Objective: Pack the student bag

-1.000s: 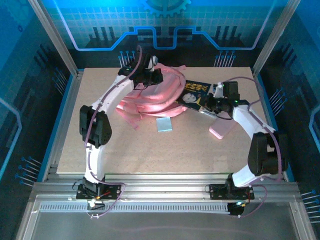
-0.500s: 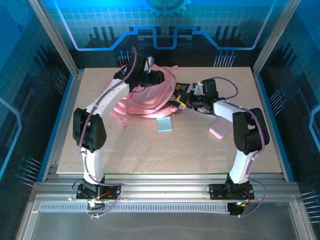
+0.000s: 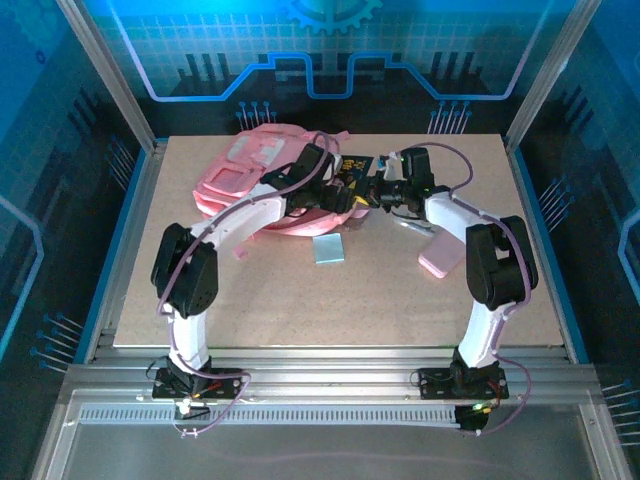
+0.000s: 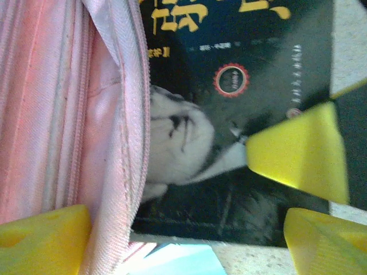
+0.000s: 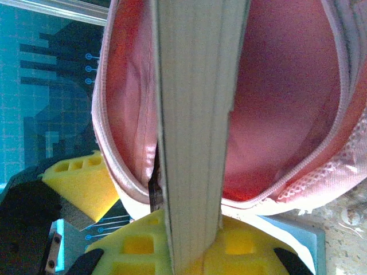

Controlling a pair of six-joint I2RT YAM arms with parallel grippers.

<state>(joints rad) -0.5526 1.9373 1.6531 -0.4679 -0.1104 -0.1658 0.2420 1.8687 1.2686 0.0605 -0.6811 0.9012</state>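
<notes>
Released student bag (image 3: pixel 250 168), rim beside left fingers (image 4: pixel 43 238)

- Looks like a robotics lab test cell, not a home, shop or office.
- Caged at the corners by aluminium profile posts (image 3: pixel 105 75).
- Walled with blue backdrop panels (image 3: pixel 420 40) printed with a grid, circuit lines and a gear emblem (image 3: pixel 332 12).
- Floored with a bare speckled board (image 3: pixel 330 300) as tabletop, fronted by a slotted aluminium rail (image 3: pixel 330 385).
- Fitted with two white-and-black robot arms bolted to that rail: left arm (image 3: pixel 240 215), right arm (image 3: pixel 450 212).
- Set with loose school things on the board: pink student bag (image 3: pixel 250 170), book (image 3: pixel 355 168).
</notes>
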